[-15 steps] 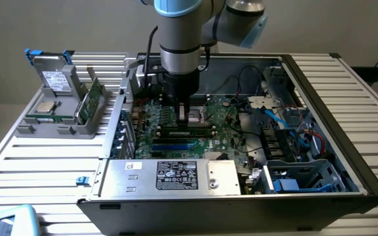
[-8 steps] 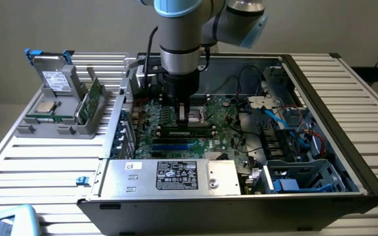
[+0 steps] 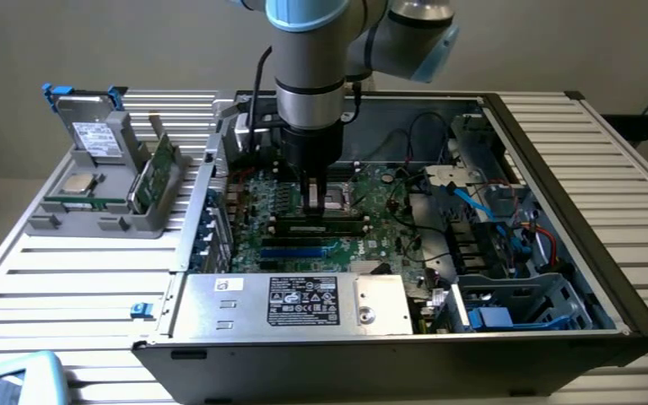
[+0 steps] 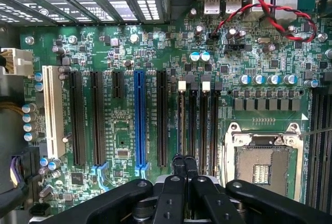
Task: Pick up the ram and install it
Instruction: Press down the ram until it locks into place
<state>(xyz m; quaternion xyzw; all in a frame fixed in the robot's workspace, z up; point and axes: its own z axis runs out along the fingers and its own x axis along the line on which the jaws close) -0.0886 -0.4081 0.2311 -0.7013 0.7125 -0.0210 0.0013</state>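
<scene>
Though tricky to read edge-on, looks like the ram already down among the black slots of the motherboard, lying lengthwise just in front of the empty processor socket in the exterior view. Not being carried, as far as can be judged. Directly on top of it: the gripper, fingers pressed together with nothing pinched between them, tips planted right over the slot row in the wrist view. So probably the seating step, pushing down rather than picking up. Can't tell whether the white clips at the slot ends have latched.

Judging the next bit: calls for a straight, even push, no tilt, and enough force to click both ends without flexing the board. Worth watching the red and black wires near the rear ports, though well apart from the fingers.

Further out, to the exterior view's left, a grey holder outside the open case, with another green board standing in it.
</scene>
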